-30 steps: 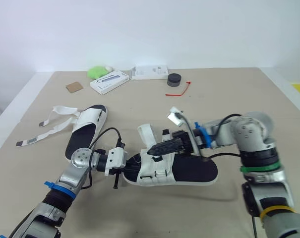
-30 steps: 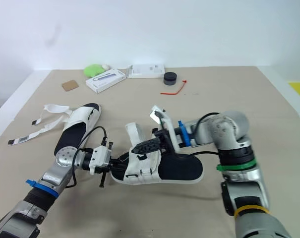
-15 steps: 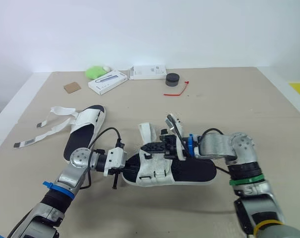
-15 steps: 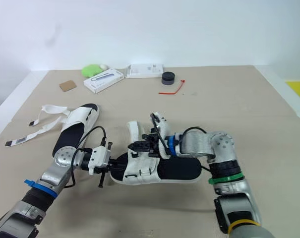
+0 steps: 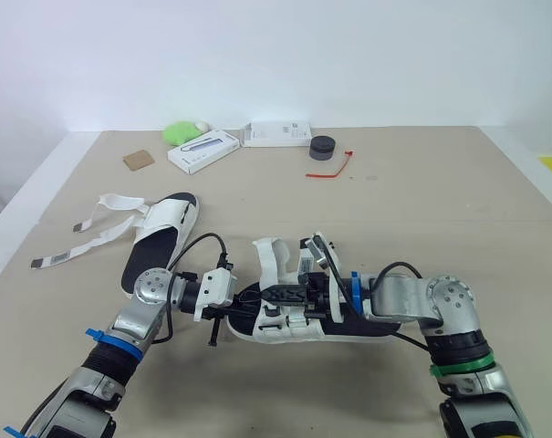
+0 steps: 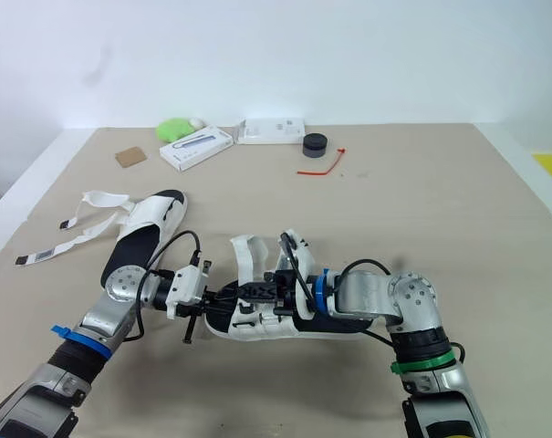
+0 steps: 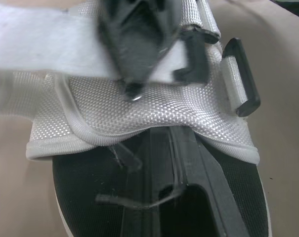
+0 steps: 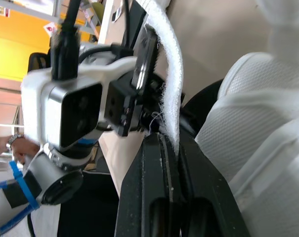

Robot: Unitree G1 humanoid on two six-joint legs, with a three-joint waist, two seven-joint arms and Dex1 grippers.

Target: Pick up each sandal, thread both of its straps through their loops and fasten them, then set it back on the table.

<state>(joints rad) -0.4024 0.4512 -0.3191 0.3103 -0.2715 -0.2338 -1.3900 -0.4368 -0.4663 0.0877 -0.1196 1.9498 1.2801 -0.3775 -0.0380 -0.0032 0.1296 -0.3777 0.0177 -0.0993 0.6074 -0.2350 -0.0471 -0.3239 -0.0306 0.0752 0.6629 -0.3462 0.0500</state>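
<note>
1. Since a second ago my right arm has dropped low and swung in toward the left one. Its forearm now lies along the near sandal [image 5: 289, 330], where before it stood up and out to the side.
2. My right gripper [image 5: 289, 294] is pinching the white strap [image 8: 171, 94]. In the right wrist view the fuzzy band runs out from between fingers pressed together. I judge it is held near its end so that the tip can be steered.
3. My left gripper [image 5: 237, 306] sits at the toe end of the same sandal, touching it. I read that as a brace, so that a pull on the strap does not drag the sandal across the table [image 5: 421, 201]. Whether it is clamped there I cannot tell.
4. That sandal lies sole down between the two arms, close in front of me, with one white flap standing up.
5. In the left wrist view the strap crosses the woven upper, and a dark-edged loop [image 7: 242, 81] sits just beside it. I cannot see the strap passing through that loop, so I take threading to be the step in hand.
6. Well apart to the left lies the second sandal [image 5: 161, 233], its loose straps [image 5: 93, 228] sprawled on the table. By my reckoning the task is under halfway.
</note>
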